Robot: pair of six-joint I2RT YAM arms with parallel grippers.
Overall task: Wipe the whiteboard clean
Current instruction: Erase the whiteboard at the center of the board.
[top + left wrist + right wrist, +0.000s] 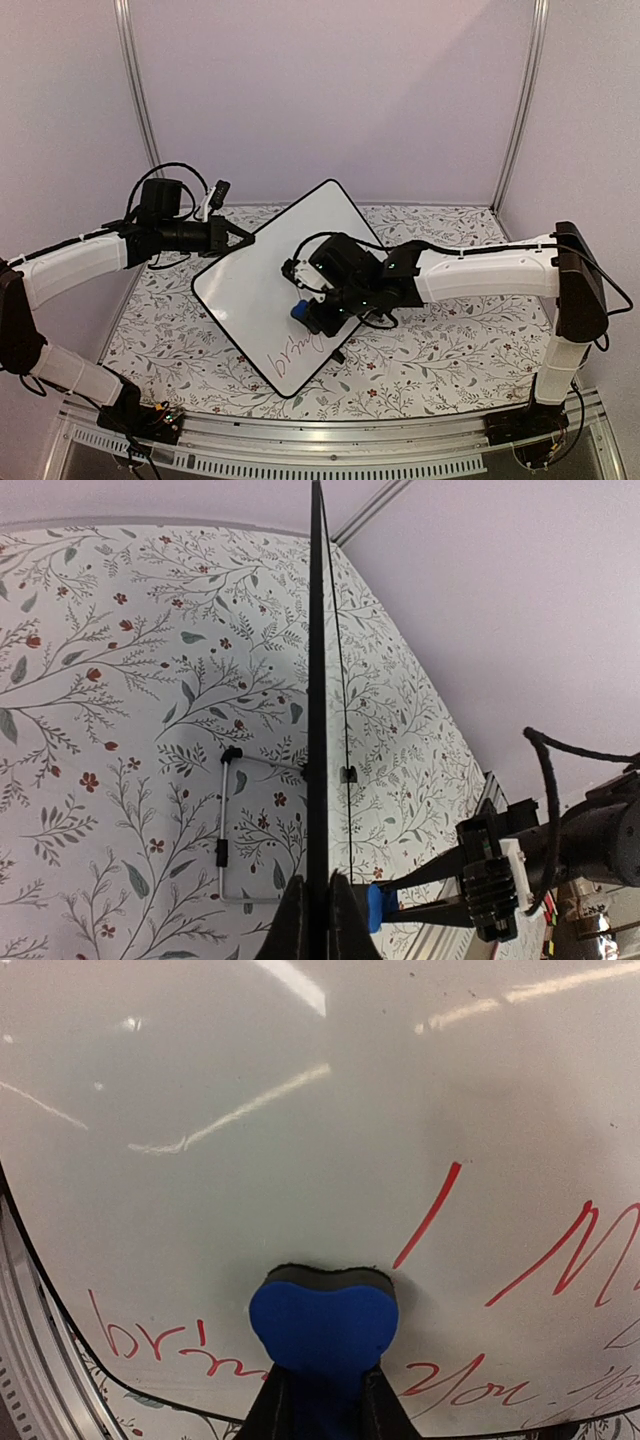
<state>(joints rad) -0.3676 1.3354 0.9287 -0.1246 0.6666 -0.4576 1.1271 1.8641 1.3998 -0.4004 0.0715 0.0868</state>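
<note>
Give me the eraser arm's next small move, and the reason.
Likely sweep the right gripper sideways so the blue eraser crosses the nearest red stroke. The eraser appears pressed to the whiteboard, unerased writing lies beside it, and the left gripper clamps the board's edge.

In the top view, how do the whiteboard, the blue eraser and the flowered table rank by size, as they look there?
Largest to smallest:
1. flowered table
2. whiteboard
3. blue eraser, partly hidden, yet plainly the smallest

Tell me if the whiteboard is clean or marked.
Marked: red writing shows on the whiteboard around the eraser.
</note>
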